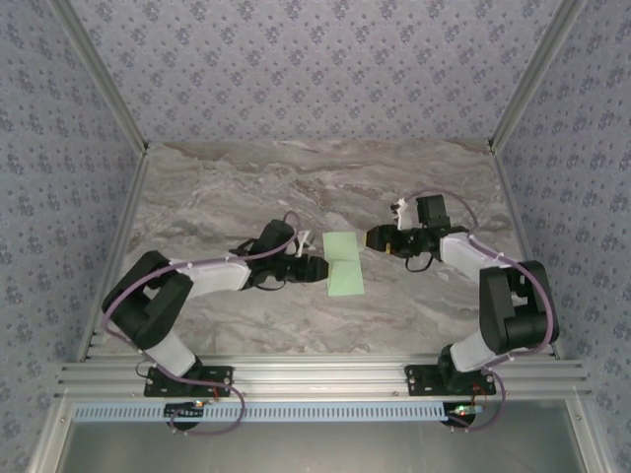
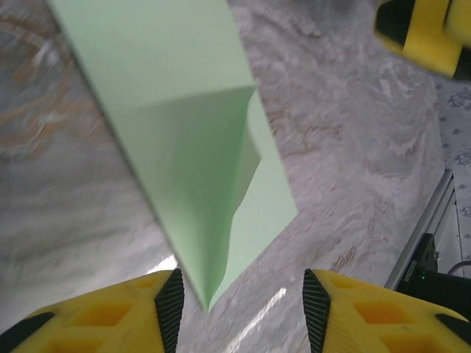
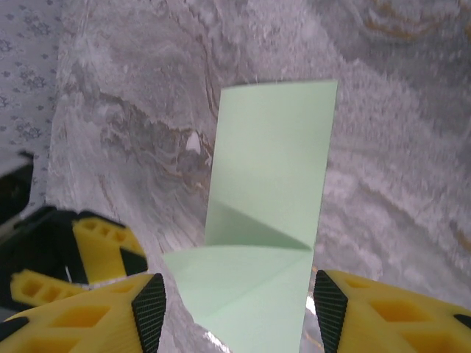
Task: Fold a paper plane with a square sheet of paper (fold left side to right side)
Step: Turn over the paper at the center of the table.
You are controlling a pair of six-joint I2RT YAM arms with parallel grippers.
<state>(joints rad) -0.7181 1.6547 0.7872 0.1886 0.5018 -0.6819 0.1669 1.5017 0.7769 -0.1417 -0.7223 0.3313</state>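
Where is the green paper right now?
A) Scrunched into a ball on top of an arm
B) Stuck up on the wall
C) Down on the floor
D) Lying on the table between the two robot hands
D: the green paper lies folded on the marble table, with the left gripper at one side of it and the right gripper at the other.

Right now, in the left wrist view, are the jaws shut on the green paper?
No, the jaws stand apart, and the paper reaches into the gap, touching neither.
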